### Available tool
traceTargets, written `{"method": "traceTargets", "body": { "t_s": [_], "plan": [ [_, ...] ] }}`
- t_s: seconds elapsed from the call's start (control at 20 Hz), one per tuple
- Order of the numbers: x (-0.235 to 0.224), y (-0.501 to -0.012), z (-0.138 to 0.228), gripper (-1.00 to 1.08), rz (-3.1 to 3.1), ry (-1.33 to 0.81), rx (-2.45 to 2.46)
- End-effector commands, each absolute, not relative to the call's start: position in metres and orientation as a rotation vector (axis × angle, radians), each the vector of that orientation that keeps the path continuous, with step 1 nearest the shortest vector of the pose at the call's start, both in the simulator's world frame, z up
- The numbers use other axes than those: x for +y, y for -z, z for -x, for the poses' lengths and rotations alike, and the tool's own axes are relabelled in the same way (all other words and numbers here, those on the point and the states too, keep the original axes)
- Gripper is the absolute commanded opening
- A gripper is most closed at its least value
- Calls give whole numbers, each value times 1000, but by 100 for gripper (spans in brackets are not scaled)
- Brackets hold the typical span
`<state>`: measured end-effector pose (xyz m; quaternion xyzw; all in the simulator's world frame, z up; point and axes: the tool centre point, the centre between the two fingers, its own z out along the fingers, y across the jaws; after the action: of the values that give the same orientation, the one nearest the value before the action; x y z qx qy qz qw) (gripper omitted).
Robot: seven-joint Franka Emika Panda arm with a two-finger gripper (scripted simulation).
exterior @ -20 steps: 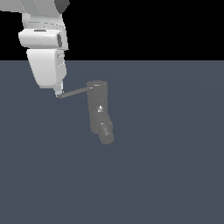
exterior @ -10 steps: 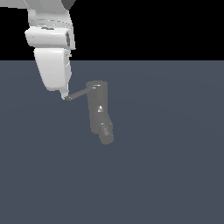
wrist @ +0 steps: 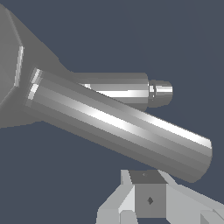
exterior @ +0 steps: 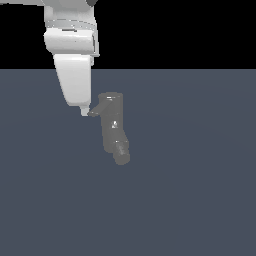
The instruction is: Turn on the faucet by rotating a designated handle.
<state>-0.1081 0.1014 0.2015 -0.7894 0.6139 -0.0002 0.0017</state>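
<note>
The dark grey faucet (exterior: 114, 127) stood mid-bench (exterior: 200, 200), its handle (exterior: 95, 112) foreshortened and just right of the white arm's tip. The fingers (exterior: 85, 111) touched the handle's tip. Whether they were apart or together could not be told; the wrist view cut them off.

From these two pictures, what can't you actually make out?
- Fingers: wrist view's edge cuts them off; whether open or shut is unclear.
- Handle: exterior view shows only a stub beside the arm's tip.
- Faucet top: cut off by the wrist view's edge.
- Contact between fingers and handle: uncertain.
</note>
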Motion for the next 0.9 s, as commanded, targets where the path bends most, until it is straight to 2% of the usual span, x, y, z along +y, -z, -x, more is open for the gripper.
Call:
{"method": "traceTargets", "body": {
  "t_s": [0.0,0.3,0.4,0.85],
  "plan": [
    [90,-202,113,-100,2472,0,1937],
    [72,-202,124,-100,2473,0,1937],
    [78,-202,122,-100,2479,0,1927],
    [26,-202,109,-100,2476,0,1932]
  ]
}}
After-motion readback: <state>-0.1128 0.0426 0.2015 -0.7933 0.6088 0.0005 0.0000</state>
